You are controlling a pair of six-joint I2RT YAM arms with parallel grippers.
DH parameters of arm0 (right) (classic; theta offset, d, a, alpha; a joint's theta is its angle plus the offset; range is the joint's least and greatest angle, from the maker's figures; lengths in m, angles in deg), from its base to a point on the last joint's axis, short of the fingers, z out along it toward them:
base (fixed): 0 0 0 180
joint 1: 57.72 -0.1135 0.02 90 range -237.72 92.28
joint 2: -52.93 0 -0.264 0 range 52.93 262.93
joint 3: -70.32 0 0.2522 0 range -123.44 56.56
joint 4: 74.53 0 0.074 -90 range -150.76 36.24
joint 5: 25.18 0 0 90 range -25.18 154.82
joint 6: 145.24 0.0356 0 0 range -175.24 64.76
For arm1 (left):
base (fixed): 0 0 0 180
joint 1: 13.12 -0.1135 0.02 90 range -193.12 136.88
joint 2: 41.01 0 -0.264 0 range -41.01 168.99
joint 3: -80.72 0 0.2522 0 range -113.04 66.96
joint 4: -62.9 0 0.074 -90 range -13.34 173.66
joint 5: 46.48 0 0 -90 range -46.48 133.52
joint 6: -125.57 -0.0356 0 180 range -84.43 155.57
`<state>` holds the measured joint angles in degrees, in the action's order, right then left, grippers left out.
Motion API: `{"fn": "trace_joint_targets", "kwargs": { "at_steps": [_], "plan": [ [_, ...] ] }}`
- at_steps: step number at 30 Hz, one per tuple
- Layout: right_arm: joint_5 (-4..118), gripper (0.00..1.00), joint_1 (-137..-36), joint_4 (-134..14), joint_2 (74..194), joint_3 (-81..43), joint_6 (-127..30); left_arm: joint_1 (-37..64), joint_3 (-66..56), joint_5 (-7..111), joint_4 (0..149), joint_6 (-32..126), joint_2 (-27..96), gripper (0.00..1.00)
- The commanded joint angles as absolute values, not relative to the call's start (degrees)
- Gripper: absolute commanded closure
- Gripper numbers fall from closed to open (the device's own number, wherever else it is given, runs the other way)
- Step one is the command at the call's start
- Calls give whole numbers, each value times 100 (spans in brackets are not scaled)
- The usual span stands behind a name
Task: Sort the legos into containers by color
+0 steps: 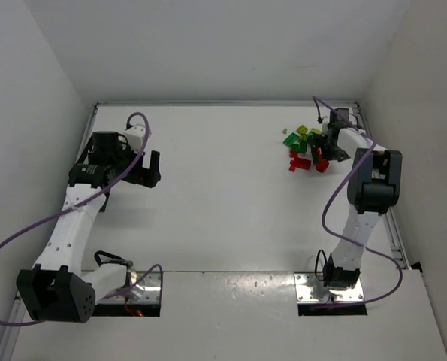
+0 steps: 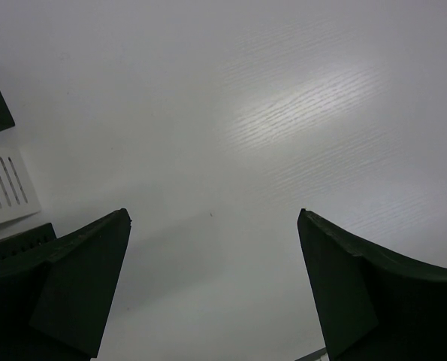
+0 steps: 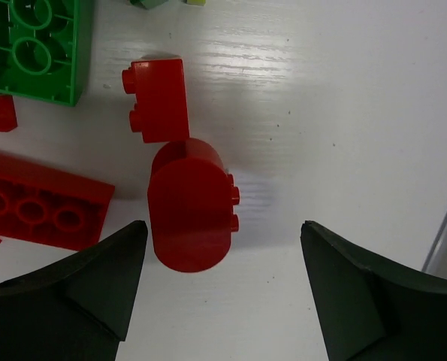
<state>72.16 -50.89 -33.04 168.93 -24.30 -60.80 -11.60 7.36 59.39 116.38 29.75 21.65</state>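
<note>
Pick approach. Right gripper (image 3: 221, 226) wide over rounded red plastic brick (image 3: 189, 207), lower centre. Next: descend, close. Left gripper (image 2: 214, 214) wide, empty.

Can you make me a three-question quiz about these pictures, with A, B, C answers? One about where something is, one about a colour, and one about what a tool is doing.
1. Where does the lego pile lie in the top view? A near left; B far right; C centre.
2. What colour is the rounded brick by the right tool? A red; B blue; C white.
3. How is the left tool? A shut on a brick; B shut on a bin; C open and empty.
Answers: 1 B, the bricks cluster at the far right; 2 A, the right wrist view shows it red; 3 C, it stands wide with nothing inside.
</note>
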Motion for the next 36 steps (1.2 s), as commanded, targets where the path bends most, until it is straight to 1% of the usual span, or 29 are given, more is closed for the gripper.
{"fn": "trace_joint_targets", "kwargs": {
  "at_steps": [1, 2, 4, 7, 8, 10, 11, 12, 13, 14, 16, 17, 20, 21, 22, 24, 26, 27, 28, 30, 31, 33, 35, 36],
  "plan": [
    [6738, 18, -5008, -3290, 17096, -2720, -6060, -1189, 649, 6074, 11436, 2916, 2244, 0],
    [6685, 22, -5007, -3238, 17148, -2789, -6060, -1189, 649, 6074, 11436, 2916, 2245, 0],
    [6553, 25, -5007, -3238, 17227, -2790, -6008, -1189, 649, 6074, 11436, 2916, 2307, 0],
    [6447, 33, -4955, -3238, 17350, -2790, -6007, -1189, 596, 6074, 11436, 2916, 2307, 0],
    [6378, 40, -4954, -3238, 17351, -2738, -6007, -1189, 596, 6074, 11436, 2916, 2307, 0],
    [6307, 48, -4902, -3238, 17351, -2737, -6007, -1189, 596, 6074, 11436, 2916, 2307, 0],
    [6211, 55, -4902, -3177, 17351, -2737, -6007, -1189, 596, 6074, 11436, 2916, 2307, 0],
    [6158, 58, -4902, -3072, 17351, -2737, -6007, -1189, 596, 6074, 11436, 2916, 2307, 0],
    [6088, 62, -4902, -3018, 17247, -2737, -6068, -1189, 596, 6126, 11436, 2855, 2307, 0],
    [5913, 69, -4902, -3018, 17133, -2650, -6069, -1189, 657, 6179, 11436, 2854, 2228, 0],
    [5457, 73, -4902, -2966, 16510, -2334, -6235, -1250, 710, 6416, 11436, 2740, 2105, 2],
    [5245, 76, -4954, -2965, 15977, -2115, -6392, -1250, 710, 6687, 11436, 2679, 1930, 4],
    [4148, 77, -5120, -2588, 15139, -1841, -6709, -1303, 710, 7487, 11436, 2774, 1692, 5],
    [3570, 77, -5269, -2396, 14693, -1728, -6789, -1303, 710, 7742, 11341, 3080, 1630, 5],
    [3338, 78, -5384, -2298, 14514, -1726, -6789, -1303, 710, 8414, 11192, 3231, 1630, 7],
    [2742, 80, -5778, -2052, 14293, -1779, -6929, -1303, 710, 9025, 10972, 3617, 1778, 10],
    [2423, 81, -6069, -1919, 14065, -1840, -6930, -1199, 710, 9569, 10473, 4372, 1963, 12],
    [2222, 81, -6375, -1867, 14012, -1841, -6930, -1128, 710, 9659, 10330, 4592, 2060, 13],
    [2150, 81, -6535, -1867, 14011, -1910, -6930, -988, 658, 9721, 10155, 5099, 2148, 13],
    [2071, 82, -6877, -1814, 14011, -2104, -6878, -864, 605, 9827, 9743, 5507, 2350, 13],
    [2018, 82, -7201, -1762, 14063, -2191, -6877, -742, 544, 9827, 9627, 5674, 2351, 13],
    [2070, 82, -7519, -1839, 14125, -2307, -6729, -662, 543, 9766, 9250, 6166, 2403, 10],
    [2131, 82, -7967, -1945, 14187, -2499, -6675, -601, 543, 9879, 9020, 6613, 2482, 0],
    [2228, 82, -8108, -1946, 14265, -2570, -6623, -548, 543, 10028, 8837, 6720, 2482, 0]
  ]
}}
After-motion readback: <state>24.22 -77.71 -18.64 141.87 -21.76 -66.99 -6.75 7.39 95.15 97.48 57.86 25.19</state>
